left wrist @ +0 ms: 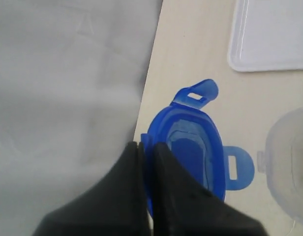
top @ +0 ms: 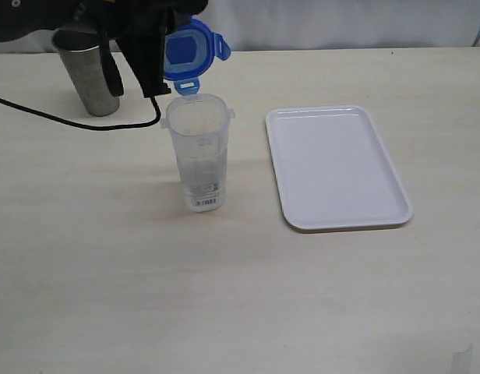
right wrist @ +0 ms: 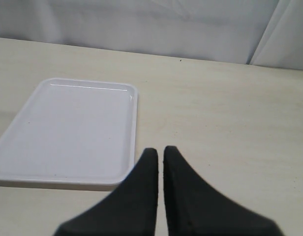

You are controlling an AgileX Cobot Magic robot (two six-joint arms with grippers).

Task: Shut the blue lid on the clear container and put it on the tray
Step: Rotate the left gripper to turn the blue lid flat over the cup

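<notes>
The clear container (top: 199, 153) stands upright and open on the table, its barcode label near the base. Just above and behind its rim hangs the blue lid (top: 189, 54), tilted on edge, its flaps spread. My left gripper (top: 156, 66) is shut on the lid's rim; in the left wrist view the black fingers (left wrist: 166, 172) pinch the edge of the blue lid (left wrist: 191, 152), with the container's mouth (left wrist: 289, 167) nearby. The white tray (top: 336, 166) lies flat right of the container. My right gripper (right wrist: 160, 153) is shut and holds nothing, hovering near the tray (right wrist: 68, 130).
A tapered steel cup (top: 88, 74) stands at the back left, partly behind the left arm. A black cable (top: 68, 121) trails across the table from the left toward the container. A pale cloth backdrop (right wrist: 141, 24) runs along the table's far edge.
</notes>
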